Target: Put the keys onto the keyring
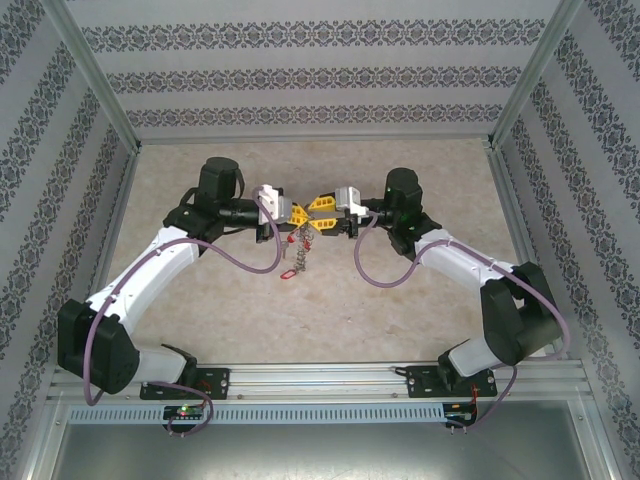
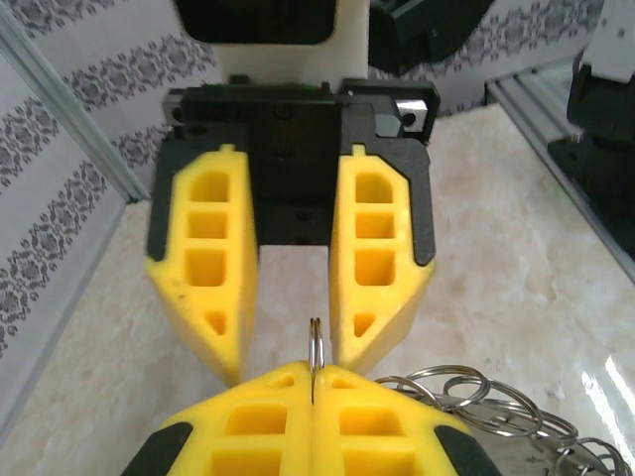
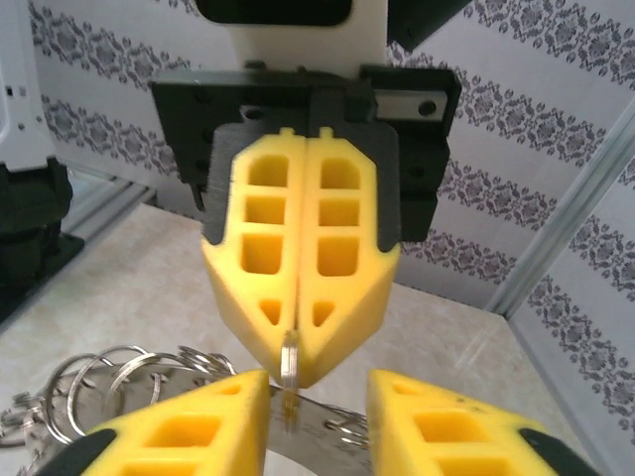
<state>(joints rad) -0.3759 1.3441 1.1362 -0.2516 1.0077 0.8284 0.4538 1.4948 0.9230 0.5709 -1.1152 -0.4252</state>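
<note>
Grippers meet tip to tip over the table [image 1: 420, 300]: left gripper [image 3: 298, 367] pinches one loop of the keyring [image 2: 315, 342], right gripper [image 2: 290, 357] stands slightly parted; red tags [image 1: 285, 272] seemingly dangle beneath.

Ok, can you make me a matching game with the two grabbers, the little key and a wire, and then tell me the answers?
Things:
1. left gripper
2. right gripper
3. key
4. cable

Matches:
a. purple
b. fingers apart, open
c. fingers shut, pinching the keyring
d. silver-grey head

Pairs: 1-c, 2-b, 3-d, 4-a.
</note>
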